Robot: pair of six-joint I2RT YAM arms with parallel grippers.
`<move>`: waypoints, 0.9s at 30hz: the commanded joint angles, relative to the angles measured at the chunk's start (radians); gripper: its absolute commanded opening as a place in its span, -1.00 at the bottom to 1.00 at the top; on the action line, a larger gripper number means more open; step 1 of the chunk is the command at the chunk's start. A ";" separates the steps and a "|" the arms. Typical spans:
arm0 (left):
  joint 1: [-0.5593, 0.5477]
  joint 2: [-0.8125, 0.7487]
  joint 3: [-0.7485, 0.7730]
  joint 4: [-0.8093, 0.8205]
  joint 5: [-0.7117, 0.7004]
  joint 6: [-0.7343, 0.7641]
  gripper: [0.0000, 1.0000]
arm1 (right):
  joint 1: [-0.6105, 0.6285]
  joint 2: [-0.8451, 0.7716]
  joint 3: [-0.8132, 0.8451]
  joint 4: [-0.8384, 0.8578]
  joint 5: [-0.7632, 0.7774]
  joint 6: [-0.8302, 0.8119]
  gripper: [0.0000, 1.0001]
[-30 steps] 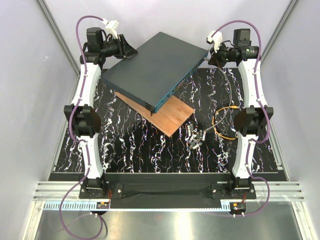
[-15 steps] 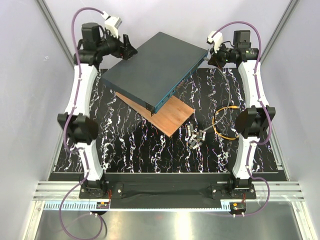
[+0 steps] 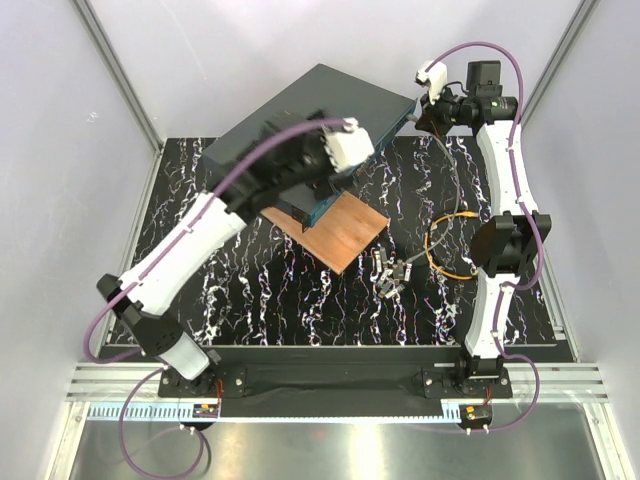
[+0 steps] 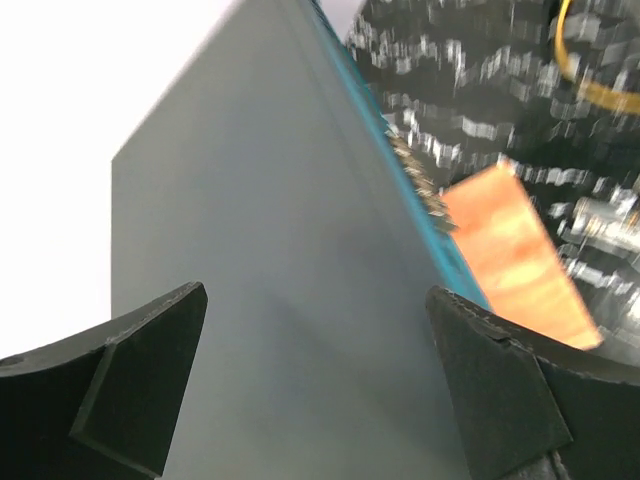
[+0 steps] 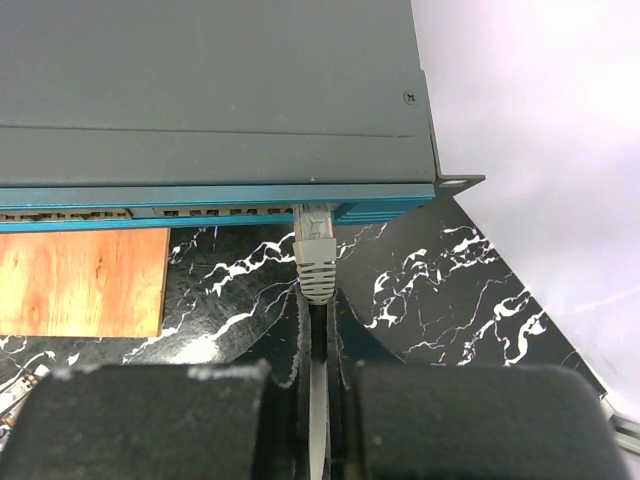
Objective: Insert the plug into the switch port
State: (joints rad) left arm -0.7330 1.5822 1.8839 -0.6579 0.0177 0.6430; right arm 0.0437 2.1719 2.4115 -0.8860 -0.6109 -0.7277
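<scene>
On black marbled mat [image 3: 260, 290], white walls [image 3: 60, 120] around, left jaws spread, right jaws clamping grey cable [image 5: 318, 400]

matt grey switch casing [image 5: 210, 70], smooth wood board [image 5: 80, 285] (plastic plug [image 5: 317, 262]).

Count entry, single moment.

- Arms: we see two, the left arm [image 3: 190, 250] and the right arm [image 3: 503, 170].
- Grippers: two, one per arm, the left gripper [image 4: 320, 375] and the right gripper [image 5: 320, 415].
- Purple harness cables [image 3: 485, 43]: two, one along each arm.
- Switch box [image 3: 350, 100], dark grey with a teal face: one.
- Wooden board [image 3: 345, 228]: one.
- Black marbled mat [image 3: 260, 300]: one.
- Orange cable [image 3: 455, 274]: one, in a single loop.
- Plug [image 5: 317, 255]: one.
- Small grey modules [image 3: 390, 272]: we make it four, though the cluster is too small and bunched for a firm count.
</scene>
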 commanded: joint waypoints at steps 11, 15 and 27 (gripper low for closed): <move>-0.287 -0.013 -0.126 0.112 -0.521 0.126 0.98 | 0.165 0.023 -0.012 0.165 -0.222 0.045 -1.00; -0.322 0.031 -0.108 0.038 -0.588 0.113 0.98 | 0.160 0.023 -0.014 0.167 -0.219 0.047 -1.00; -0.289 0.139 -0.052 -0.063 -0.783 0.057 0.96 | 0.160 0.022 -0.012 0.177 -0.220 0.060 -1.00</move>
State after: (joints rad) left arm -1.0367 1.7145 1.7798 -0.7246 -0.6415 0.7292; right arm 0.0437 2.1708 2.4096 -0.8806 -0.6113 -0.7013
